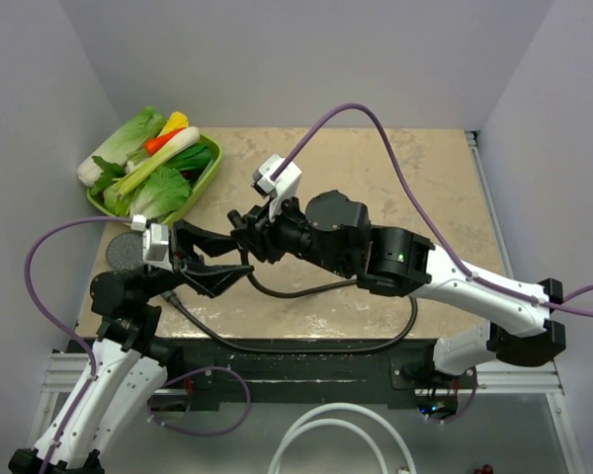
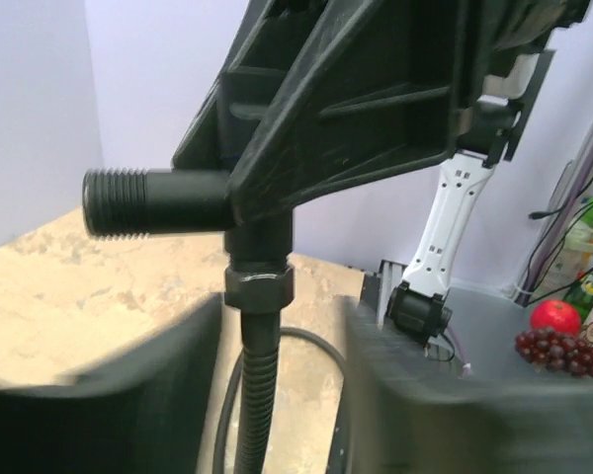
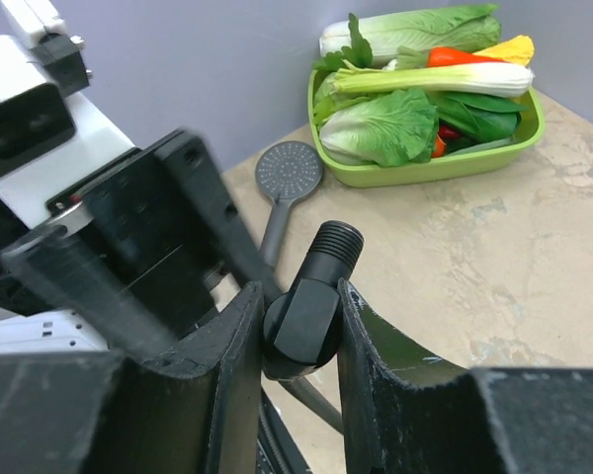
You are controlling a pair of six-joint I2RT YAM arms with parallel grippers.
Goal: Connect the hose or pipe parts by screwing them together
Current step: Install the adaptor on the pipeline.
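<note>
Right up against my right wrist camera are the right fingers (image 3: 227,395), squeezed narrow on the black fitting (image 3: 301,321), one on each side. I hold it up off the bench (image 3: 534,257) so it cannot spin and its screw end (image 3: 336,240) pokes out free. Under it hangs the black hose (image 2: 255,395). Its nut (image 2: 259,286) sits right against the fitting's bottom leg. I think that joint is on, but I cannot tell how tight. The left fingers (image 2: 109,395) stand apart, one each side of the hose, touching nothing. The shower head (image 3: 289,170) lies flat on the bench near the green tray (image 3: 425,170).
</note>
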